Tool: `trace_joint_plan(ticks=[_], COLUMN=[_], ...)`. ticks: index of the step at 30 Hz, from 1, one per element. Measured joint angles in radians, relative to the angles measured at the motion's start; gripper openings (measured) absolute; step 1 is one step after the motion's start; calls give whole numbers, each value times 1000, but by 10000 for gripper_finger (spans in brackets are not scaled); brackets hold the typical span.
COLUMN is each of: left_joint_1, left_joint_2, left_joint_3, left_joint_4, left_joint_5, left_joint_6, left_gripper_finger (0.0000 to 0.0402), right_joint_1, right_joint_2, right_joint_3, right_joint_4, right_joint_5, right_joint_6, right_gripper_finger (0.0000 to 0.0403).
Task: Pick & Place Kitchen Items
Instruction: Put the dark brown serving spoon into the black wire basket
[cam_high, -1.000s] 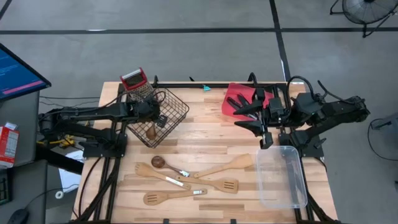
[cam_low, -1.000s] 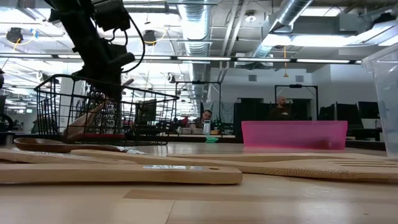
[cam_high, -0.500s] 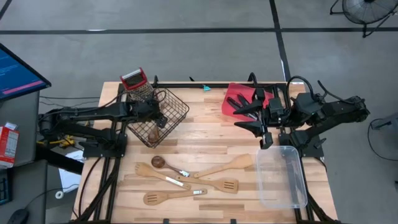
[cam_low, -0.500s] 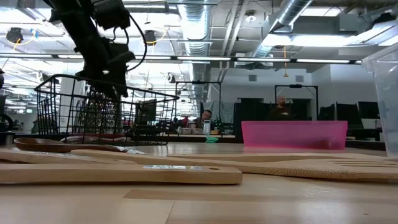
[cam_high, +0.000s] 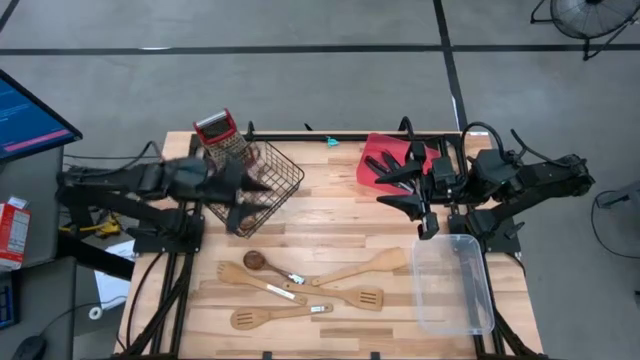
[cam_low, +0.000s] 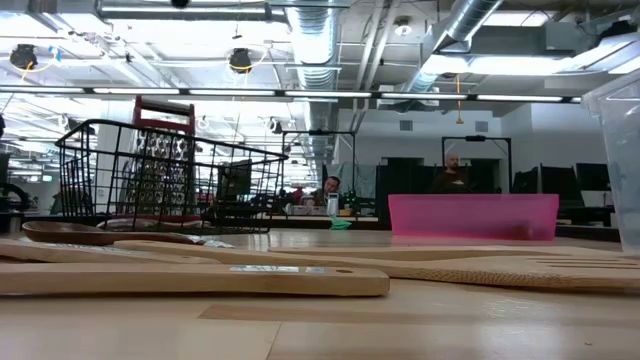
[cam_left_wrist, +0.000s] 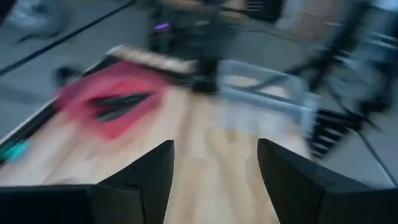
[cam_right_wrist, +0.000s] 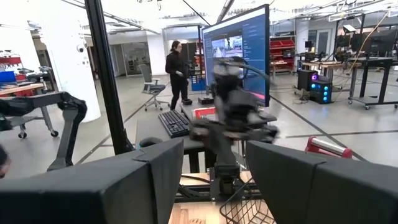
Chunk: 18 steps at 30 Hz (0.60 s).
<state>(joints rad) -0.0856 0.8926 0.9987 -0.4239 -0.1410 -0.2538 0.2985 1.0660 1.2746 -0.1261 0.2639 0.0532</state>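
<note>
Left gripper (cam_high: 250, 190), fingers apart and empty, hangs over the black wire basket (cam_high: 275, 165); no writing legible.

One camera looks straight down on the black wire basket (cam_high: 258, 185); another sits at tabletop height beside it (cam_low: 165, 175). Each wrist camera faces across the table.

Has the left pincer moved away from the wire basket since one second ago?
No. The left pincer has risen but is still over the black wire basket.
</note>
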Motion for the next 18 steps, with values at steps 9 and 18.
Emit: trace_joint_plan(ticks=[9,18], left_joint_1=[-270,-272], left_joint_2=[207,489], left_joint_3=[2,2], left_joint_4=[-11,-50], left_joint_5=[-43,63], left_joint_6=[57,115], left_gripper_finger=[212,212], right_joint_1=[0,0], right_joint_2=[0,1], right_joint_3=[0,0], right_joint_4=[-2,-18], right_joint_5=[0,0], right_joint_6=[0,33], right_gripper_finger=[190,180])
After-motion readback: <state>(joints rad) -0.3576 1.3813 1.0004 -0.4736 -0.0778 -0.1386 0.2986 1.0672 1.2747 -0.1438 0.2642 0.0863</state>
